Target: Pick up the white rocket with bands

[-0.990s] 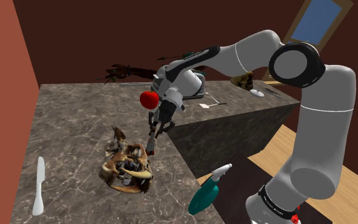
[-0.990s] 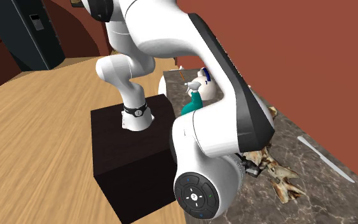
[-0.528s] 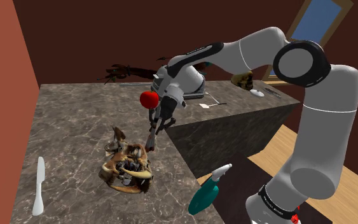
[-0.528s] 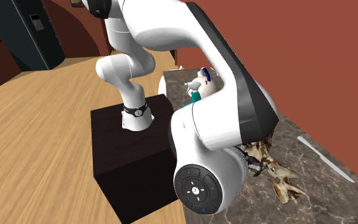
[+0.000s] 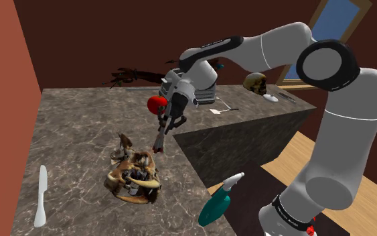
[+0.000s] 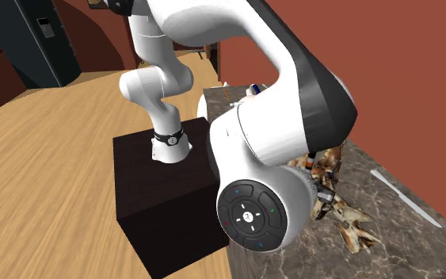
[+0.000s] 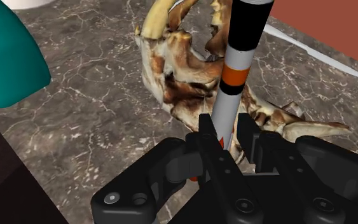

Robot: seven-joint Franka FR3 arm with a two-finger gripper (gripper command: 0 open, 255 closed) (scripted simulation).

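The rocket (image 7: 234, 70) is a thin white tube with black and orange bands. My gripper (image 7: 227, 137) is shut on one end of it, a finger (image 7: 208, 132) pressed on each side. In the shoulder view the gripper (image 5: 169, 121) hangs above the marble counter (image 5: 80, 134), and the rocket (image 5: 160, 139) slants down from it. Its free end is in the air, just above a horned animal skull (image 5: 134, 175).
The horned skull (image 7: 184, 83) lies right under the rocket. A teal spray bottle (image 5: 215, 204) stands on the counter, near its edge. A white knife (image 5: 41, 194) lies at the shoulder view's left, and a red ball (image 5: 157, 104) sits behind the gripper. Farther back, the same counter (image 5: 247, 127) holds a small skull (image 5: 255, 83).
The gripper has risen a little, taking the rocket with it. The rocket's lower end has lifted away from the horned skull. The other things have stayed put.
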